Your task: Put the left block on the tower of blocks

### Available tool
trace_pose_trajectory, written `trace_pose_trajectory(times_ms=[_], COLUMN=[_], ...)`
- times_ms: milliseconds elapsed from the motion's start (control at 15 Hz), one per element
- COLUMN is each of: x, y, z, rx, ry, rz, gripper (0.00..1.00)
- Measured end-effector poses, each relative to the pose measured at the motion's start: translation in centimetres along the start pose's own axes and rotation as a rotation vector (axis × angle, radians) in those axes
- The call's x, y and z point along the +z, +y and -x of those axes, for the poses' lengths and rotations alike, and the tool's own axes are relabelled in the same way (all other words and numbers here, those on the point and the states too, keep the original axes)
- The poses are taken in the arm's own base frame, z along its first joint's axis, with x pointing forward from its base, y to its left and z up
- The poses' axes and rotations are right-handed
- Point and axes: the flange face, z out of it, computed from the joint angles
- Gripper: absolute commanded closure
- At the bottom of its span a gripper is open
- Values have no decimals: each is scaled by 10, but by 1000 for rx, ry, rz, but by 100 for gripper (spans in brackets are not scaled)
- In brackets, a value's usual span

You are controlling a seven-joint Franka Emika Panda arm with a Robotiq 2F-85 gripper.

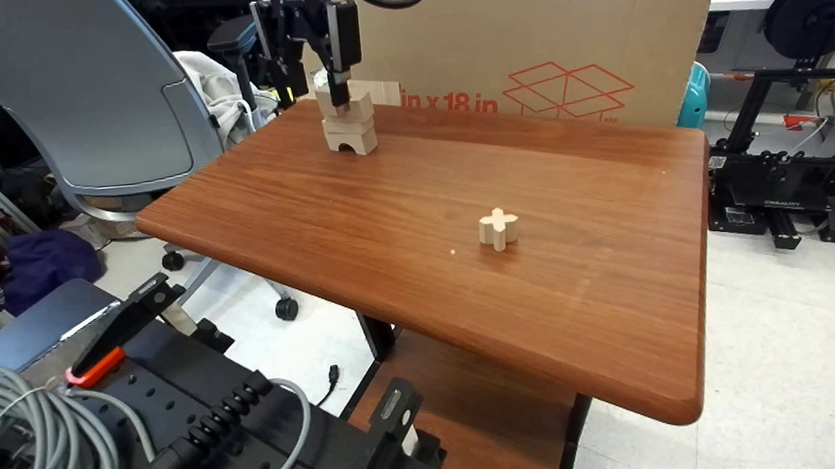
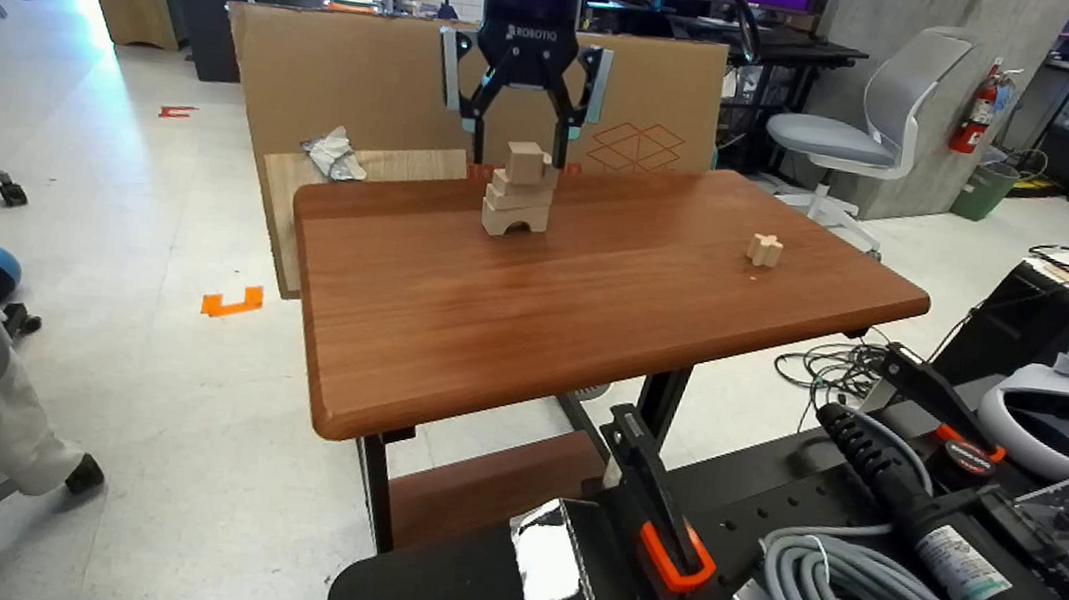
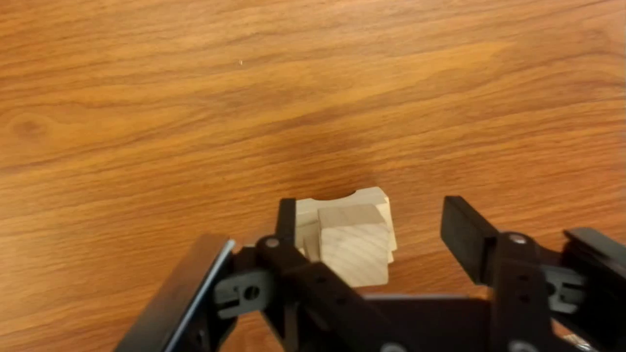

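Note:
The left block, a plain tan wooden cube, sits on top of the tower of blocks. It shows in both exterior views (image 1: 326, 100) (image 2: 524, 164) and in the wrist view (image 3: 354, 252). The tower (image 1: 355, 128) has an arched block at its base and flat tan pieces above (image 2: 518, 200); its arched edge shows in the wrist view (image 3: 369, 196). Another small block stands beside the cube, partly hidden. My gripper (image 2: 518, 152) is open, with one finger on each side of the cube. In the wrist view (image 3: 370, 208), a gap shows between the cube and the right finger.
A pale cross-shaped notched block (image 1: 499, 229) stands on the wooden table (image 1: 413, 189), apart from the tower, and shows in an exterior view too (image 2: 765, 250). A large cardboard box (image 1: 557, 18) stands upright behind the table's far edge, close to the tower.

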Motion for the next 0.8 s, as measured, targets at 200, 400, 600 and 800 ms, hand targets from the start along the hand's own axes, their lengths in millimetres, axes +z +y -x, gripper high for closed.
trace_pose_trajectory(times_ms=[200,400,600,800], x=[-15,-48,-81,-90], y=[-3,-1,15,24], z=[1,13,37,48], rx=[-5,-8,-19,-23], ry=[21,54,60,60], rz=[-7,-17,-15,-14], gripper=[0,0,0,0])
